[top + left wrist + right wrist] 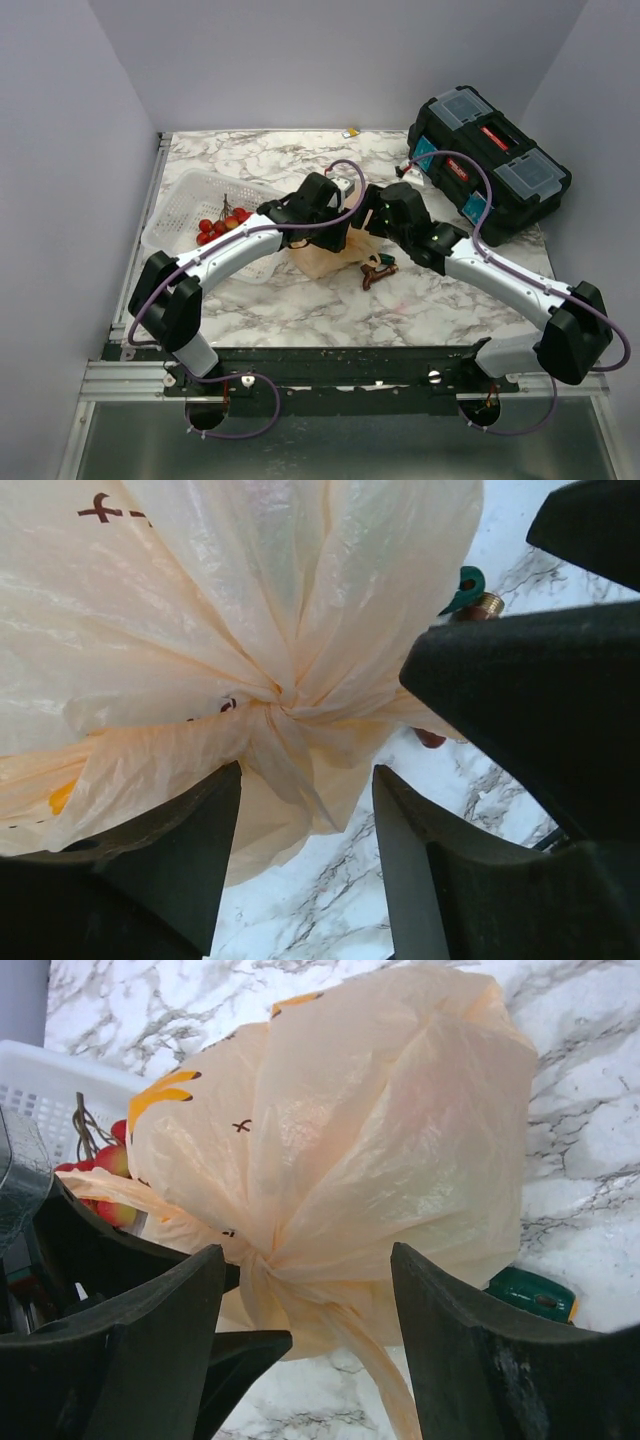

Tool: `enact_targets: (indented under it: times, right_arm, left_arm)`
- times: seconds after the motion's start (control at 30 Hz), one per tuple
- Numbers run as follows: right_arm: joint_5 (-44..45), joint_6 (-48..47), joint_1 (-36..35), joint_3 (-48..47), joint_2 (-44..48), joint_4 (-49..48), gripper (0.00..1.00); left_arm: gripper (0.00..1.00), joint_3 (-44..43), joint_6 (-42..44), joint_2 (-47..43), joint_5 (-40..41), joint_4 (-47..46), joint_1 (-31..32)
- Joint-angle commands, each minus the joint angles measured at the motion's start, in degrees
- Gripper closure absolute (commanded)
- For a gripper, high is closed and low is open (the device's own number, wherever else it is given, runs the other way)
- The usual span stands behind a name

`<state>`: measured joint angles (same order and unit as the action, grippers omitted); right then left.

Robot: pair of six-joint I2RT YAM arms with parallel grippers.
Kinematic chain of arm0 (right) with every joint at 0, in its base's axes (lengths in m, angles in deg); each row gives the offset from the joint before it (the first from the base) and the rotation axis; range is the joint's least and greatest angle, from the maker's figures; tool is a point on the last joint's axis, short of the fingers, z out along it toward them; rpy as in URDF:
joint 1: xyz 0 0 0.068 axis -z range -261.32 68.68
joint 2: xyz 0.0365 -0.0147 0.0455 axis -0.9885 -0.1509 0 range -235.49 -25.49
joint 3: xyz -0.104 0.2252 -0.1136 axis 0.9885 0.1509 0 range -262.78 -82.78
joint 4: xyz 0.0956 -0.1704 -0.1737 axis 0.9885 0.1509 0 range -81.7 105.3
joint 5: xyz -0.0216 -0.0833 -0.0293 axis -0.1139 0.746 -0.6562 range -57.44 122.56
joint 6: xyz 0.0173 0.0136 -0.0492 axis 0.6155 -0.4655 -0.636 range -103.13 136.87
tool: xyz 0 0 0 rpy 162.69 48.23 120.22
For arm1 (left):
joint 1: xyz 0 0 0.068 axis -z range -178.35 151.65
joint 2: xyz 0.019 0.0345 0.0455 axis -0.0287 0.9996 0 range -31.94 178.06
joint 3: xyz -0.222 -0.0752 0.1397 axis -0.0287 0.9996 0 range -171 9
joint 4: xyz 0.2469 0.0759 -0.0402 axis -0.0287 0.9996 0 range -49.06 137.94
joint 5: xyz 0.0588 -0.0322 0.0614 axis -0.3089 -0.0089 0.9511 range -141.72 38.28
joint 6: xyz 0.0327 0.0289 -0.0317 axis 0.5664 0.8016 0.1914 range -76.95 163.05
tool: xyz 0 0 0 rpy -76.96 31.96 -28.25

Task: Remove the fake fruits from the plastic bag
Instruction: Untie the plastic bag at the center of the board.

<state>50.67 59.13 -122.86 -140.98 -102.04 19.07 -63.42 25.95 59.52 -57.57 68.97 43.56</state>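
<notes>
Just one plastic bag [380,1130], one basket [185,205], one toolbox [490,170].

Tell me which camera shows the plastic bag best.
Right wrist: the plastic bag shows nearly whole, with its twisted neck and yellow prints. The left wrist view sees only the neck and part of one crinkled side, close up. The top external view shows a small, mostly hidden patch.

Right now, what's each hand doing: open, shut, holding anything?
Left hand: open, straddling the twisted neck of the plastic bag, not clamped.
Right hand: open around the same neck, holding nothing.
</notes>
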Motion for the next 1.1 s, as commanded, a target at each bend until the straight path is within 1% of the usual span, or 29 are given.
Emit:
enact_targets:
  times: [0.0, 0.07, 0.3, 0.33, 0.37, 0.4, 0.53, 0.67, 0.87, 0.93, 1.07]
  right_arm:
    - [-0.5, 3.9, -0.4, -2.3, -1.7, 1.9, 0.29]
    - [-0.6, 4.2, -0.4, -1.9, -1.8, 1.4, 0.3]
    - [-1.0, 5.0, -0.3, -0.8, -2.0, 1.1, 0.31]
    - [-0.5, 5.2, -0.2, -0.5, -1.7, 1.2, 0.31]
    - [0.0, 5.7, -0.2, 0.0, -1.4, 1.3, 0.31]
    - [0.4, 6.4, 0.1, 0.5, -1.0, 1.2, 0.32]
    - [-0.5, 6.6, 0.3, 1.5, -0.3, 0.0, 0.36]
    - [-3.7, 6.4, 0.3, 0.7, -2.4, -0.4, 0.42]
    - [-9.4, 5.2, 0.3, -0.2, -6.7, -2.8, 0.39]
    - [-9.2, 5.5, 0.4, -0.2, -7.5, -3.1, 0.39]
    - [-4.2, 7.2, 0.3, 1.4, -7.0, -4.5, 0.42]
  left_arm:
    - [0.5, -1.3, 0.5, 2.2, -1.5, -0.9, -0.7]
    - [0.59, -1.4, 0.5, 2.7, -2.8, -1.3, -1.5]
    - [0.82, -0.7, 0.3, 2.4, -7.4, -2.3, -2.2]
    - [0.87, -0.5, 0.3, 2.2, -7.4, -2.4, -2.2]
    - [0.97, -0.2, 0.2, 1.8, -7.6, -2.7, -2.2]
    - [1.0, 0.0, 0.1, 1.4, -7.2, -2.8, -2.3]
    - [1.0, 0.7, -0.1, 0.1, -7.0, -3.3, -2.3]
    - [1.0, 0.8, -0.5, -0.6, -6.7, -3.4, -2.2]
    - [1.0, 1.5, -1.3, -1.7, -8.9, -4.9, -2.2]
    - [1.0, 1.6, -1.4, -1.7, -9.7, -5.0, -2.2]
    - [1.0, 1.9, -2.4, -2.2, -9.9, -5.4, -2.3]
